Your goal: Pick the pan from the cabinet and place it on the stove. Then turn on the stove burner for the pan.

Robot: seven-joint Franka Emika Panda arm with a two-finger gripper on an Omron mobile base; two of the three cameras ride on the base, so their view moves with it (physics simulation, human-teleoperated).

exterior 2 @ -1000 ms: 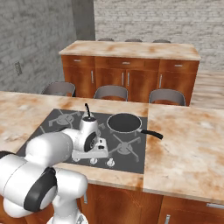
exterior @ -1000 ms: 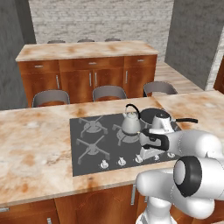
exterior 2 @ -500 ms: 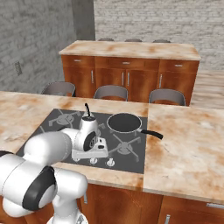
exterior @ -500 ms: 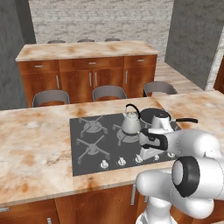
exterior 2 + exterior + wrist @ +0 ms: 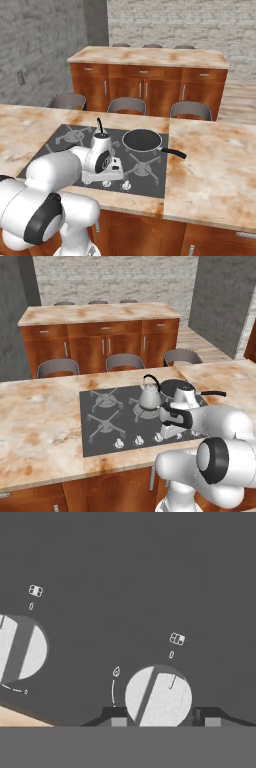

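Marbled peach stone covers the counter [image 5: 40, 421], with the stove [image 5: 107, 428] set flat into it and a second wooden island [image 5: 150, 57] standing behind, three grey chairs tucked between the two. On the stove's back right grate sits the pan [image 5: 142, 140], its black stick handle pointing right toward the bare stone. Just left of it stands a silver kettle [image 5: 150, 396] with a looped handle. The white arm bends down over the front right of the stove, and its gripper [image 5: 158, 719] hangs right at the row of small silver knobs [image 5: 137, 441]. From the hand's own camera, one round knob [image 5: 158, 696] lies between the two dark fingertips [image 5: 116, 716], one on each side of it, so the gripper looks closed around that knob; a second knob [image 5: 22, 647] shows off to the side.
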